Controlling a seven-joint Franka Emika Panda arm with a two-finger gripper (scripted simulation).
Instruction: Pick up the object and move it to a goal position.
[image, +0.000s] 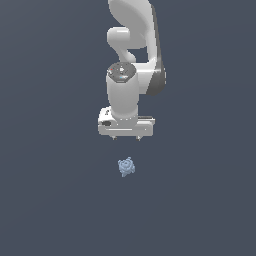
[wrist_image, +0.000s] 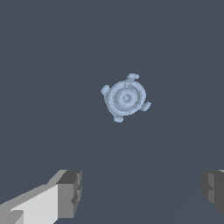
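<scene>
Both renders were evenly and rather dimly lit against a flat slate-grey ground. In the exterior view, the white arm (image: 131, 55) was shaded darker along the side toward that view's right, so the light was judged to come from the left. No cast shadow was seen under the object (image: 126, 166). Faint diagonal banding was noted in the wrist view. Edges were rendered coarse and pixelated; no glare or lens distortion was observed.
</scene>
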